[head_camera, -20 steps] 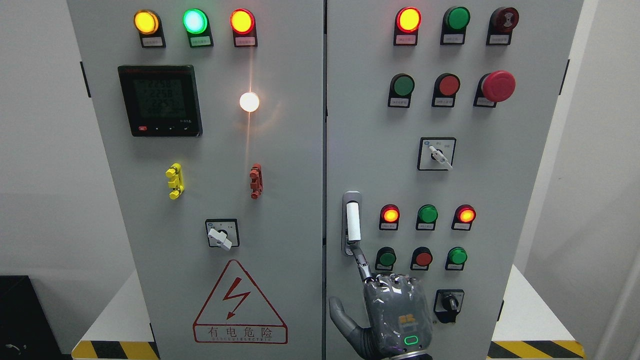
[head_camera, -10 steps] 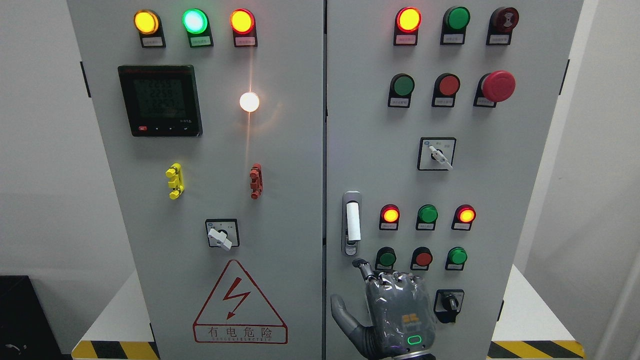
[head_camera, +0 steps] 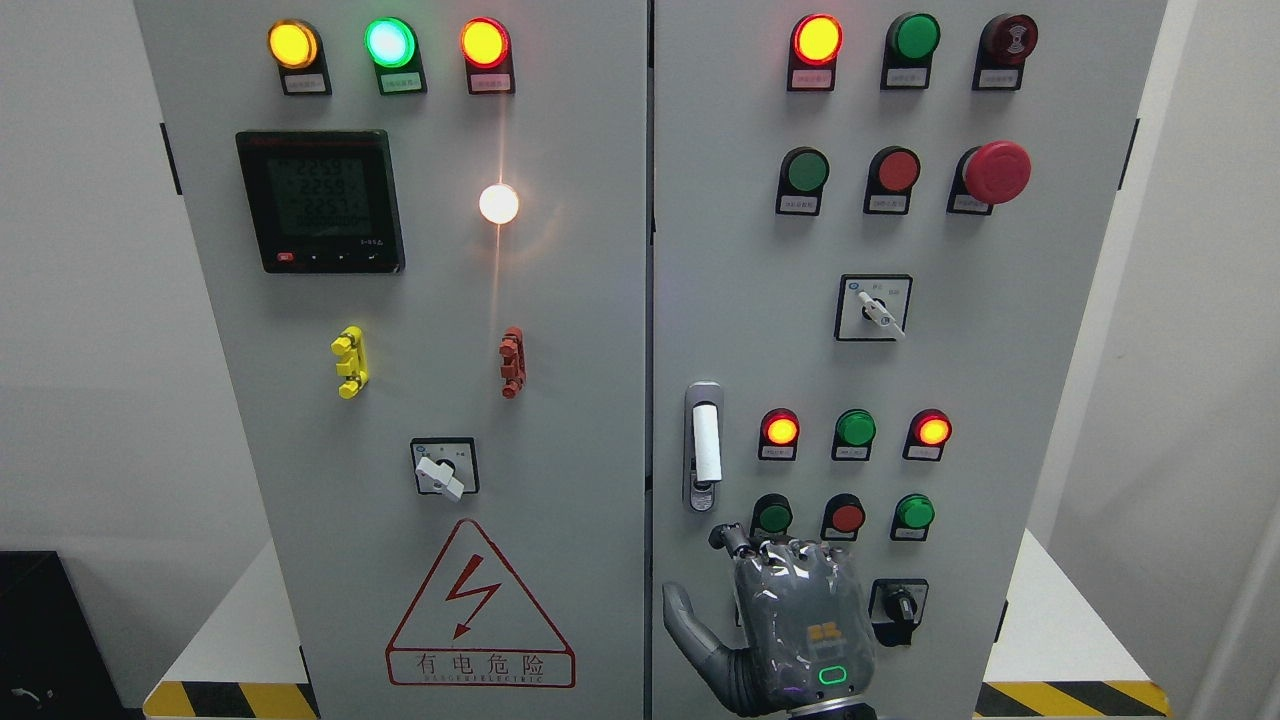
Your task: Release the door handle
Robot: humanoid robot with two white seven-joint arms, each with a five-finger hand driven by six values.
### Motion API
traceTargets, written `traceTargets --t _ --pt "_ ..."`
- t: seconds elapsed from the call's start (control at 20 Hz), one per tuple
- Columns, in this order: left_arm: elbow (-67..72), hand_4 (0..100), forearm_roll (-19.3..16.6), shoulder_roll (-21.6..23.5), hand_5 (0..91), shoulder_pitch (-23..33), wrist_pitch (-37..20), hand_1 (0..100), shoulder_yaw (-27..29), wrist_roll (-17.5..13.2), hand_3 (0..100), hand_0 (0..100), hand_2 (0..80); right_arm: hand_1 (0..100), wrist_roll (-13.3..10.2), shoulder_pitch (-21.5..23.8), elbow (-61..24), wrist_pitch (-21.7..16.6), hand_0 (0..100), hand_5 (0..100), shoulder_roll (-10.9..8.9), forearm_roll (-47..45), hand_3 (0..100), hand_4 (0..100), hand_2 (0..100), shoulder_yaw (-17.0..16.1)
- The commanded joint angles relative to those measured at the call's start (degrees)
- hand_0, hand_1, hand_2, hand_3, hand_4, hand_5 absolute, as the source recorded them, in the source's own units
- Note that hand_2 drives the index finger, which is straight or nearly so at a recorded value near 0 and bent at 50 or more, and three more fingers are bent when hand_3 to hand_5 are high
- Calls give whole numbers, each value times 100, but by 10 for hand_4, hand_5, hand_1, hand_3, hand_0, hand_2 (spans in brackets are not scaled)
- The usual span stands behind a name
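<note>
**Hand is off the door handle**

Head view: A big grey cabinet (head_camera: 560, 300) fills the picture. It has two doors with lots of round lights and buttons. The door handle (head_camera: 705, 445) is white and stands straight up on the right door, close to the line between the two doors.

Only one robot hand shows. It is the right hand (head_camera: 795, 610), and it comes up from the bottom edge, at about 6 o'clock from the handle. It is near the handle but not touching it. Its fingers (head_camera: 735, 540) are curled in and its thumb sticks out toward 9 o'clock. It holds nothing. The left hand is not in the picture.

The step in hand looks like letting go, and that part seems done, because there is a gap between the hand and the handle. I think the next move just needs the hand to pull back down and away, without bumping the green button (head_camera: 773, 517) just above its knuckles.

One second ago a finger reached up and touched the bottom of the handle. Now that finger is folded down, and the hand sits at about the same height. The handle looks the same.
</note>
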Motion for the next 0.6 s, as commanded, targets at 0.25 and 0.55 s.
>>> traceTargets --t 0.25,0.55 --pt "-3 0 2 1 0 97 -5 556 0 -1 0 120 0 124 175 -171 -82 26 333 1000 1 -9 1000 1000 941 -19" --pt "-3 0 2 1 0 97 -5 556 0 -1 0 120 0 133 167 -276 -73 44 312 999 1 -9 1000 1000 956 -10"
